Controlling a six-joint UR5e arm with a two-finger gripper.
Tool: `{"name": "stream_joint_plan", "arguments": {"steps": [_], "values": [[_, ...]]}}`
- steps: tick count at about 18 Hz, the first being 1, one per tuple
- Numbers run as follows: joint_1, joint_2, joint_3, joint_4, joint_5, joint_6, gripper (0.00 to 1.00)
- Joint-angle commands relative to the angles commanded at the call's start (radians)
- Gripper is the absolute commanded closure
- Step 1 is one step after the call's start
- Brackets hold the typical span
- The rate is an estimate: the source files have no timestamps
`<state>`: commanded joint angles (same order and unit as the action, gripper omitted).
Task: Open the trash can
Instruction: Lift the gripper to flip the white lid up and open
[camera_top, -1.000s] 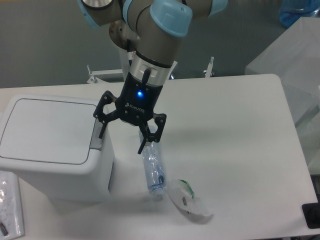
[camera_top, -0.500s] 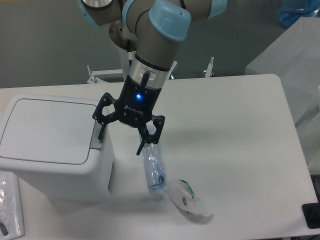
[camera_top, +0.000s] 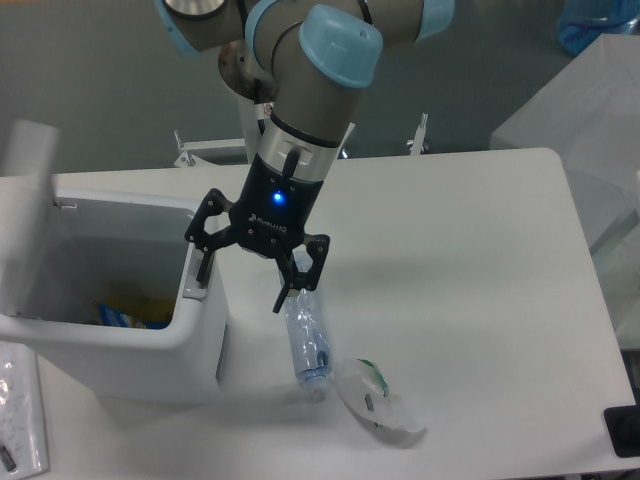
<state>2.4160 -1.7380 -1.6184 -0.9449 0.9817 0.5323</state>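
Note:
The white boxy trash can (camera_top: 195, 345) stands at the left of the table. Its lid (camera_top: 27, 150) stands swung up at the far left, blurred, and the inside shows blue and yellow items (camera_top: 128, 312). My gripper (camera_top: 243, 290) is open, fingers spread and pointing down. Its left fingertip (camera_top: 203, 272) is at the grey push-button tab (camera_top: 195, 285) on the can's right rim. Its right fingertip (camera_top: 281, 300) hangs just above the top of a clear plastic bottle (camera_top: 306, 339). The gripper holds nothing.
The clear bottle lies on the table right of the can. A crumpled clear plastic piece with green (camera_top: 381, 398) lies beside it. A clear bag (camera_top: 18, 420) lies at the bottom left. A dark object (camera_top: 625, 430) sits at the table's right front edge.
The trash can's lid has sprung up from flat and shut to open. The gripper has dipped slightly lower at the push-button tab.

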Motion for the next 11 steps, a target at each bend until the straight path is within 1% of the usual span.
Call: {"name": "stream_joint_plan", "arguments": {"steps": [2, 4, 6, 7, 10, 11], "values": [[0.0, 0.0, 0.003, 0.0, 0.0, 0.003, 0.0], [0.0, -0.002, 0.02, 0.003, 0.008, 0.012, 0.0], [0.002, -0.003, 0.038, 0.029, 0.012, 0.015, 0.0], [0.008, -0.005, 0.049, 0.041, 0.014, 0.015, 0.0], [0.012, -0.028, 0.096, 0.051, 0.017, 0.015, 0.0], [0.023, -0.032, 0.11, 0.051, 0.04, 0.017, 0.0]]}}
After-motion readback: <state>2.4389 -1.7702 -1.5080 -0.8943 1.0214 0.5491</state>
